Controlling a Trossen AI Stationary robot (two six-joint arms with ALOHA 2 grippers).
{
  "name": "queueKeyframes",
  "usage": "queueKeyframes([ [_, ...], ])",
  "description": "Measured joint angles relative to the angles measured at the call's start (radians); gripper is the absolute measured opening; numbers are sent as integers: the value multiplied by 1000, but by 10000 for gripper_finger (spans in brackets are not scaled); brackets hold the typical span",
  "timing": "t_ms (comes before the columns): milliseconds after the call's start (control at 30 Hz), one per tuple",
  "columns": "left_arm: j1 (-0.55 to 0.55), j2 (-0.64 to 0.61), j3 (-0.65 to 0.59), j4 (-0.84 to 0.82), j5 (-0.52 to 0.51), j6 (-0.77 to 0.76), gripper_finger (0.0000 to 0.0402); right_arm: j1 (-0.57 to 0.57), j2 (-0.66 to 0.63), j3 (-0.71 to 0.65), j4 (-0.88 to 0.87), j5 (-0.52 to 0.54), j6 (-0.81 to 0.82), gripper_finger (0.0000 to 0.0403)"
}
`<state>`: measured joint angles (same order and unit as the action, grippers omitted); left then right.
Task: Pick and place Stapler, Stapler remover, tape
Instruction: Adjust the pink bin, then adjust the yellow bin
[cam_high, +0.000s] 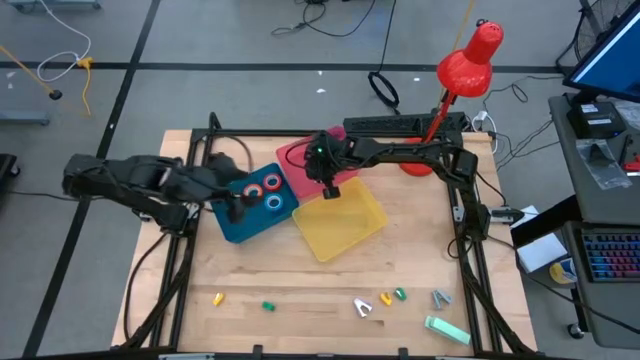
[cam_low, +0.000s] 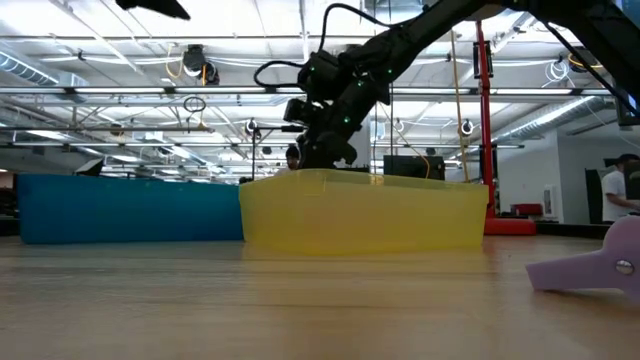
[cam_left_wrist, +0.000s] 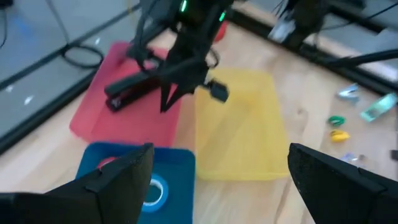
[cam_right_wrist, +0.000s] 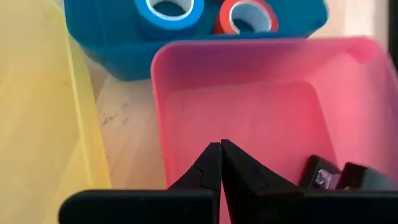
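My right gripper hung above the seam between the pink bin and the yellow bin, fingers pressed together on nothing; the right wrist view showed their tips meeting over the pink floor. A black stapler already lay in the pink bin. My left gripper was moving quickly over the blue bin, at about 9 o'clock from the yellow one, fingers spread wide and empty. In the blue bin I could make out a blue tape roll and a red one; an orange rim showed beside them in the high view, but I could not find the yellow roll. The yellow bin looked empty. Along the table's 6 o'clock edge small items were still scattered: yellow and green pieces, a pale clip-like piece, a mint-green bar; too small to name for certain. Judgement: stapler placed, tape mostly sorted, so the remover step was next. That would call for lifting the right arm clear of the bin walls, swinging toward 6 o'clock, parting the fingers before descent, and picking the right piece out of its close neighbours.
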<state>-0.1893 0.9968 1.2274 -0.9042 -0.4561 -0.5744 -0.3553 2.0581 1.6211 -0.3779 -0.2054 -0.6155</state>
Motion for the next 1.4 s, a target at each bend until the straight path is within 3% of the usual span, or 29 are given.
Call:
queueKeyframes([
  [200, -49, -60, 0, 46, -14, 77, 367, 3, 6, 0, -26, 0, -7, 0],
  [633, -96, -61, -16, 143, -16, 169, 367, 41, 22, 0, -116, 0, -33, 0],
  [1033, -102, -61, -63, 163, -16, 127, 367, 68, 22, 1, -112, 54, -17, 0],
  [1300, -102, -62, -63, 174, -15, 140, 367, 71, -88, -1, -72, 82, 26, 0],
  [1400, -107, -62, -63, 176, -14, 143, 367, 79, -156, 1, -154, 73, 28, 0],
])
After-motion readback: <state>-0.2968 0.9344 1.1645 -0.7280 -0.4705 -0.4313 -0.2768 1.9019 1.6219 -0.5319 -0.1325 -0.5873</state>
